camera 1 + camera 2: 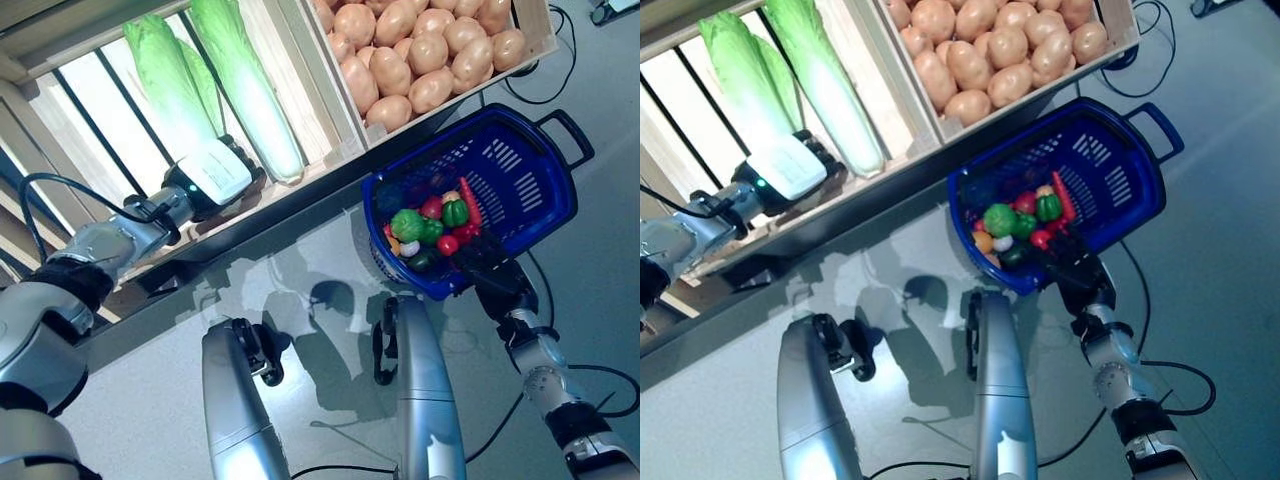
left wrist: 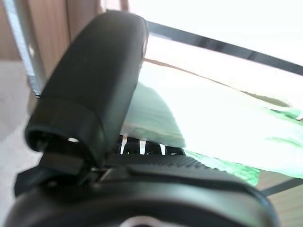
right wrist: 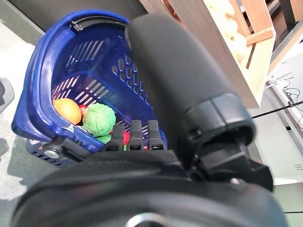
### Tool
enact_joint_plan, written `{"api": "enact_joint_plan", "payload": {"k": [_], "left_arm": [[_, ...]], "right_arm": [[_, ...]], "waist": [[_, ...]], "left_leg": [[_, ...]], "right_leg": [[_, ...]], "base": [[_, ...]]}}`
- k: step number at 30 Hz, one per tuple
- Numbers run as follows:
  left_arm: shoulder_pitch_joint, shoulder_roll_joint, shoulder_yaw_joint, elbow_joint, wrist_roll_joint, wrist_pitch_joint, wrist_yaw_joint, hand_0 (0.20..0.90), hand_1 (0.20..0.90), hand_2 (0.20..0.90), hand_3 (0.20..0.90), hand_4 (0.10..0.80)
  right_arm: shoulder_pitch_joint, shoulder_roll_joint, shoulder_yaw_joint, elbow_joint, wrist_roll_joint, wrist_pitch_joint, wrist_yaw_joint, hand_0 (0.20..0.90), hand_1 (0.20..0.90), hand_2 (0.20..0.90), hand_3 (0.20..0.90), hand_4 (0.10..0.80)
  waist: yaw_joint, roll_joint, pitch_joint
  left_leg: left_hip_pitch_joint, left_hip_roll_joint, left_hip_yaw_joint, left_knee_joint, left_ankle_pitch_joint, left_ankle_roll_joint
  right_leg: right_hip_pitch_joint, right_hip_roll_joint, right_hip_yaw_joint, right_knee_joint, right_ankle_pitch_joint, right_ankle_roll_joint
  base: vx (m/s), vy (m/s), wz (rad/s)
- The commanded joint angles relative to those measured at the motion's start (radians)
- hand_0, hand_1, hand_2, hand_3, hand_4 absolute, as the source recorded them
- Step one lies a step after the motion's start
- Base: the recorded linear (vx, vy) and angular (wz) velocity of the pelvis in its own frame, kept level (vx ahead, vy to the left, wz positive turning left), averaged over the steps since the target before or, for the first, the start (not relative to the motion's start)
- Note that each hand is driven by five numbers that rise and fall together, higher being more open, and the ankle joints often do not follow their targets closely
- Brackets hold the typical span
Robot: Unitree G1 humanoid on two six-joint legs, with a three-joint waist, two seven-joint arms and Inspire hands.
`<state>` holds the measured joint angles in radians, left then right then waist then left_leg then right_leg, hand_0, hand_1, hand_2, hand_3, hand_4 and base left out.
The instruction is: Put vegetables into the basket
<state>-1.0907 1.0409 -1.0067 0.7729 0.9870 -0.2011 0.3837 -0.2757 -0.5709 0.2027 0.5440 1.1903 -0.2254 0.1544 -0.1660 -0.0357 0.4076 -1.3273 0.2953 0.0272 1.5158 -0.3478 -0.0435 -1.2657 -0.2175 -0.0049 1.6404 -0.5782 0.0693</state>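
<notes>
The robot's right hand (image 1: 487, 262) reached over the near rim of the blue basket (image 1: 520, 185), its fingers open, the basket tilted just below the crate of potatoes (image 1: 420, 50). Several small vegetables (image 1: 430, 225) already lay heaped in the basket's low corner. The left hand (image 1: 215, 175) reached onto the wooden shelf (image 1: 330, 95) at the base of the 2 cabbages (image 1: 215, 85); whether its fingers had closed on a cabbage could not be told. To do this step well, it probably needed to grasp 1 cabbage near the thick white stem, lift clear of the shelf lip, and keep the basket steady.
</notes>
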Motion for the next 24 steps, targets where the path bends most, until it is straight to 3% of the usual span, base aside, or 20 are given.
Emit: {"api": "enact_joint_plan", "payload": {"k": [1, 2, 11, 17, 20, 24], "left_arm": [[-0.002, 0.088, 0.008, 0.127, -0.022, 0.094, -0.101, 0.361, 0.361, 0.361, 0.361, 0.441], [0.003, 0.087, 0.011, 0.132, -0.024, 0.087, -0.097, 0.300, 0.300, 0.300, 0.300, 0.400], [0.057, 0.107, 0.037, 0.112, -0.043, 0.037, -0.067, 0.300, 0.300, 0.300, 0.300, 0.400], [0.067, 0.108, 0.019, 0.122, -0.083, -0.013, -0.015, 0.300, 0.300, 0.300, 0.300, 0.400], [0.075, 0.111, 0.024, 0.108, -0.167, -0.033, -0.017, 0.300, 0.300, 0.300, 0.300, 0.400], [0.076, 0.091, 0.037, 0.069, -0.361, -0.075, 0.079, 0.300, 0.300, 0.300, 0.300, 0.400]], "right_arm": [[-0.007, -0.050, -0.093, -0.100, 0.044, -0.056, 0.046, 0.900, 0.900, 0.900, 0.900, 0.800], [-0.010, -0.047, -0.091, -0.101, 0.045, -0.057, 0.046, 0.900, 0.900, 0.900, 0.900, 0.800], [-0.006, -0.026, -0.104, -0.123, 0.047, -0.049, 0.027, 0.900, 0.900, 0.900, 0.900, 0.800], [-0.011, -0.019, -0.096, -0.113, 0.057, -0.052, 0.036, 0.900, 0.900, 0.900, 0.900, 0.800], [-0.013, -0.025, -0.088, -0.110, 0.064, -0.057, 0.054, 0.900, 0.900, 0.900, 0.900, 0.800], [-0.010, -0.013, -0.056, -0.106, 0.023, -0.091, 0.050, 0.900, 0.900, 0.900, 0.900, 0.800]], "waist": [[-0.003, 0.008, -0.027], [-0.002, 0.008, -0.029], [0.003, 0.024, -0.071], [-0.005, 0.034, -0.112], [-0.007, 0.039, -0.123], [-0.004, 0.045, -0.138]], "left_leg": [[0.029, 0.044, -0.085, -0.018, -0.134, -0.079], [0.029, 0.044, -0.087, -0.014, -0.136, -0.078], [0.106, 0.034, -0.062, -0.091, -0.118, -0.055], [0.254, 0.039, -0.014, -0.210, -0.086, -0.044], [0.339, 0.040, 0.014, -0.279, -0.064, -0.043], [0.468, 0.028, 0.046, -0.414, -0.023, -0.041]], "right_leg": [[-0.029, -0.061, 0.037, -0.078, 0.110, 0.083], [-0.030, -0.062, 0.039, -0.076, 0.109, 0.084], [0.049, -0.070, 0.025, -0.161, 0.122, 0.082], [0.205, -0.083, -0.011, -0.302, 0.155, 0.067], [0.286, -0.087, -0.027, -0.374, 0.173, 0.063], [0.405, -0.087, -0.032, -0.495, 0.203, 0.058]], "base": [[0.000, 0.000, 0.00], [0.000, 0.000, 0.00], [0.011, 0.006, 0.00], [0.057, 0.021, 0.02], [0.038, -0.003, 0.03], [0.050, -0.031, 0.02]]}}
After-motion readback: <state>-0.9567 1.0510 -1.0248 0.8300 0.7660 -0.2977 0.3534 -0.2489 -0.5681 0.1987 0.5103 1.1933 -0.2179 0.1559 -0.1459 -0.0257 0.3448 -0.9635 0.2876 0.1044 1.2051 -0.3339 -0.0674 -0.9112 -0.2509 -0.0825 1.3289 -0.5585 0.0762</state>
